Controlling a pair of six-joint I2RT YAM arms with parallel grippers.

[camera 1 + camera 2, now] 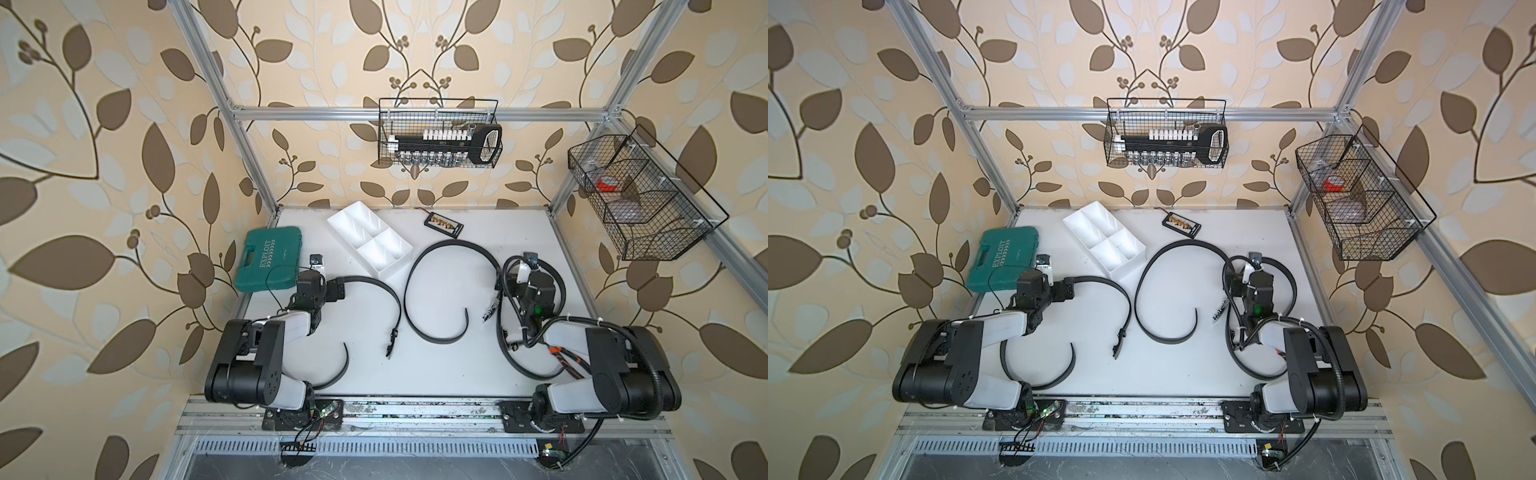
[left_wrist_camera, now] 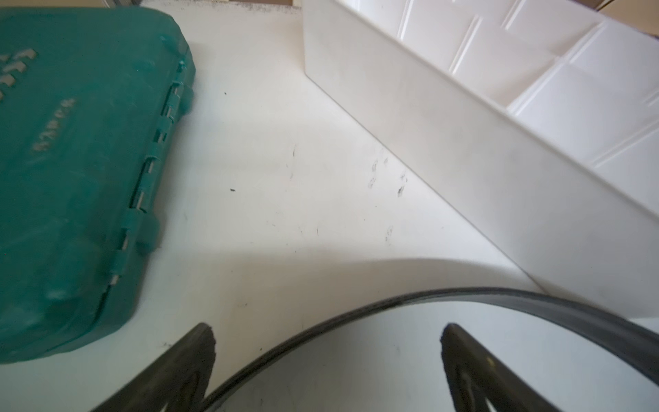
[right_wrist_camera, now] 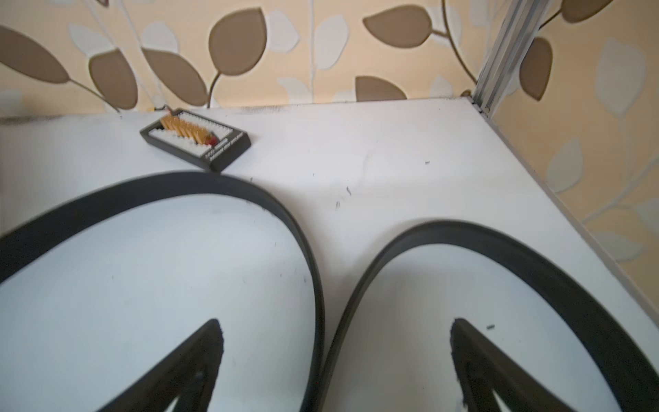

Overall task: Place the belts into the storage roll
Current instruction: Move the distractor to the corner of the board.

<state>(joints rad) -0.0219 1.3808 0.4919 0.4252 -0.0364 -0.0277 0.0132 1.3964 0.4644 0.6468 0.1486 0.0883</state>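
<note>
Both top views: bare white tabletop bearing all; nothing stowed yet.
Storage roll: white rectangular plastic tray with compartments, askew at the far side, left of centre, apparently empty; just beyond the left arm, well apart from the right.
Belts: three long narrow black straps, loose on the table, none coiled: left belt, middle belt, right belt.
Left pincer: jaws spread wide, holding nothing; astride the left belt, which curves up between the fingers toward the tray wall.
Right pincer: equally wide, empty; middle and right belts side by side between the fingers.
Deciding relation: left arm likely nearer for the first pick.
Buckle: small metal clasp at the left belt's near end.
</note>
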